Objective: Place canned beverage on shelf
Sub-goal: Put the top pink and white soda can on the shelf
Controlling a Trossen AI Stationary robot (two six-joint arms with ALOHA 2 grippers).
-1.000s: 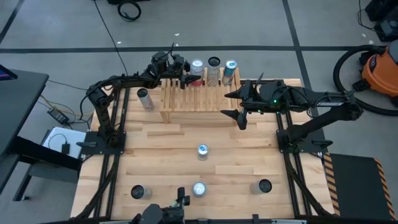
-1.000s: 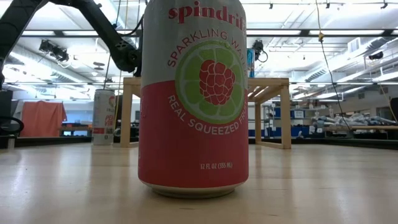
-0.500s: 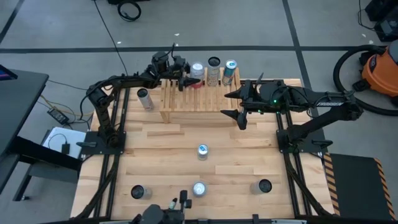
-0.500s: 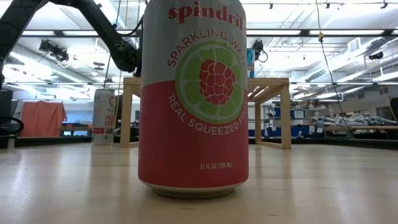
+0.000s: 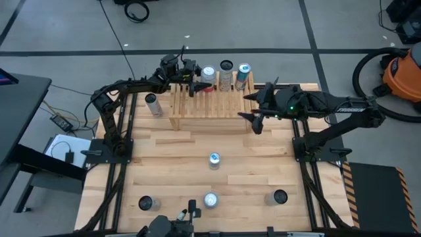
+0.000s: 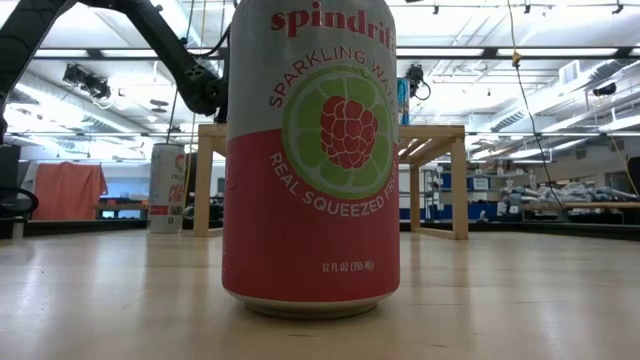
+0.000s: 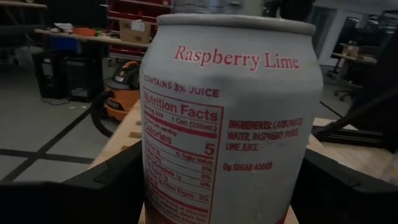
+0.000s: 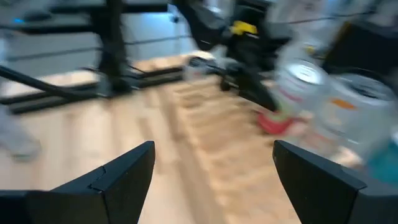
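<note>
Pinching a raspberry-lime can, left claw holds it on shelf (right claw spread).

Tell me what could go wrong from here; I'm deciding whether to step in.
The left claw holds a raspberry lime can at the shelf's back edge, close beside two cans already standing there; it could knock one over. The open right claw, blurred in its wrist view, hangs near the shelf's right end and might bump it.
</note>
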